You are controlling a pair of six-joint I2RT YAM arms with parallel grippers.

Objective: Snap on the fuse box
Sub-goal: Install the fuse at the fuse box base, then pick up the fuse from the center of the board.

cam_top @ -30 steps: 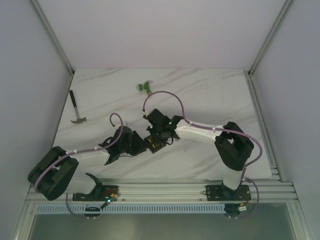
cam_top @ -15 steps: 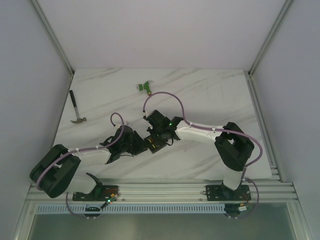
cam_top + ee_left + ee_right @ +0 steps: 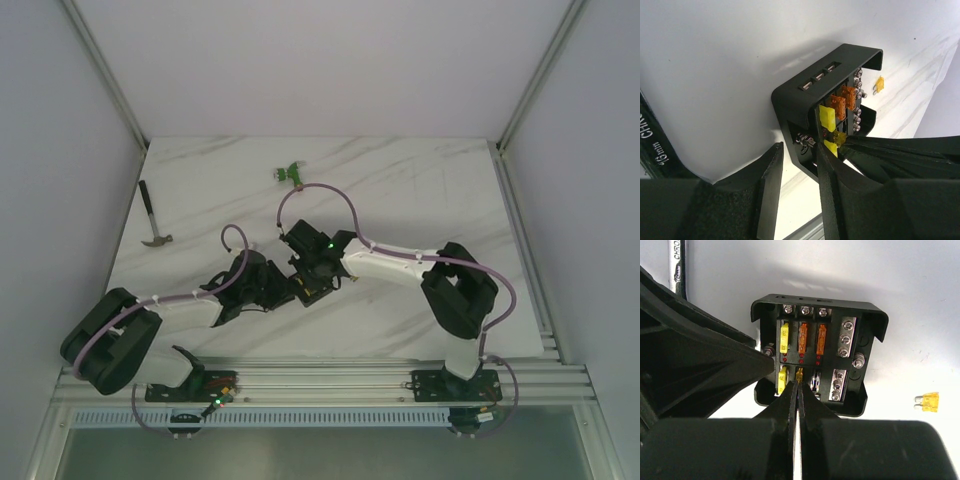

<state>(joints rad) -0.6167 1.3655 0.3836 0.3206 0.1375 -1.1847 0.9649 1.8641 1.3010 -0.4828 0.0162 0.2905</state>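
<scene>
Shifting left, right fingers (image 3: 776, 426) pinch orange fuse (image 3: 799, 374); left fingers (image 3: 767, 190) spread astride fuse box (image 3: 795, 100).

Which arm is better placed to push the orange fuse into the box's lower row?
Right. The right tool is shut on the orange fuse at a lower-row slot of the fuse box; the left tool only straddles the box's side wall.

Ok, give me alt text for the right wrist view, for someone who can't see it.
An open black fuse box sits on a white table, with the right gripper shut, its tips at an amber fuse in the lower row. The left gripper's finger reaches in from the left; a loose fuse lies to the right.
</scene>
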